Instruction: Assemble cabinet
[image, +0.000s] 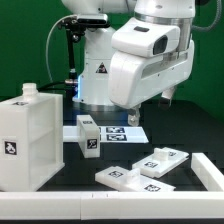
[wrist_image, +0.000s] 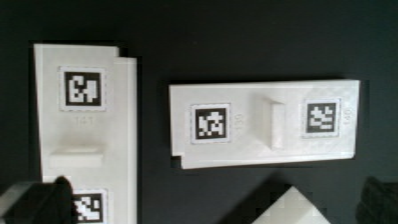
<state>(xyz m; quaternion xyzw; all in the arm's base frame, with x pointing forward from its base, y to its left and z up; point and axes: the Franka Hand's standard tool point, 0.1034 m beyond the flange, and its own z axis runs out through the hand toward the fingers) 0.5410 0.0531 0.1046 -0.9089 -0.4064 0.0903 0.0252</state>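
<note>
Step in hand, my reading: approach for first pick; nothing fitted yet.
Large white plastic cabinet box stands on black bench, exterior view's left, well apart from arm.
Gripper above parts, jaws wide apart, nothing held.
Wrist view: long narrow white tagged panel and wider white tagged panel lie flat, side by side, not touching.
Next move probably calls for: choose one panel, centre over it, descend, straddle panel squarely, clamp.

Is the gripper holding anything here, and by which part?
Nothing is held: the gripper is open, its fingers empty, with loose white panels lying below.
</note>
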